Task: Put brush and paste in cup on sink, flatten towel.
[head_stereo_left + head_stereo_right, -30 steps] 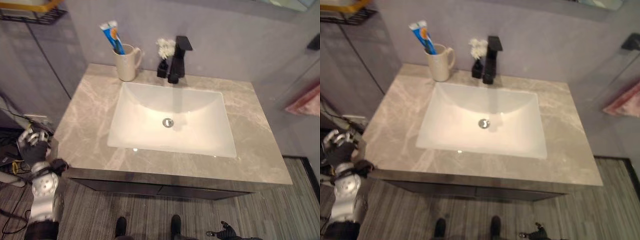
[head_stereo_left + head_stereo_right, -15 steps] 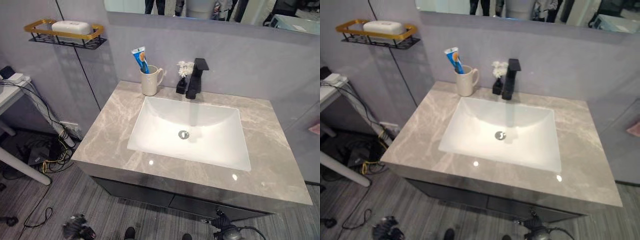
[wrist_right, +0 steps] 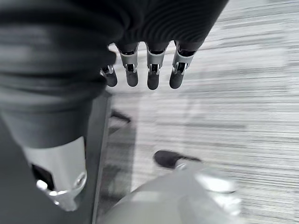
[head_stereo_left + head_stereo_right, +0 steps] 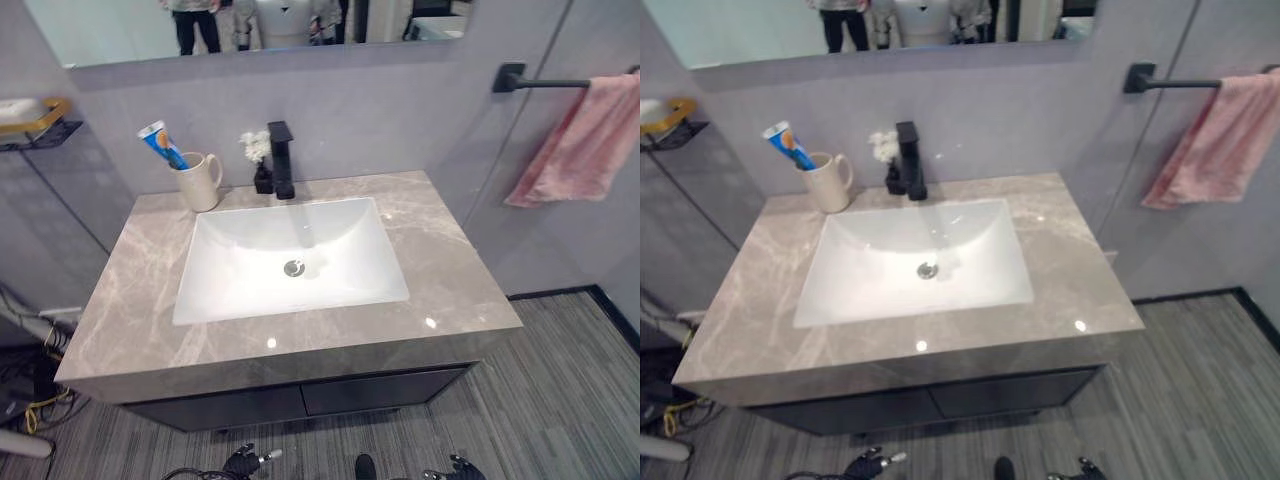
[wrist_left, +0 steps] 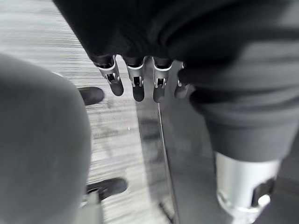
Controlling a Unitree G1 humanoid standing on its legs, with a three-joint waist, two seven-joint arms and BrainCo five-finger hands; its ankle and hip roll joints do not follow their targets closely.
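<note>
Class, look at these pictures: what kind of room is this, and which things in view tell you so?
Most likely a bathroom. A white sink sits in a marble-look counter with a black faucet, a cup holds toothpaste, and a pink towel hangs from a wall bar.

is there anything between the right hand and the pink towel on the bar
Nothing visible blocks it. The pink towel hangs bunched on the wall bar right of the sink counter; the right hand hangs low, over bare floor.
</note>
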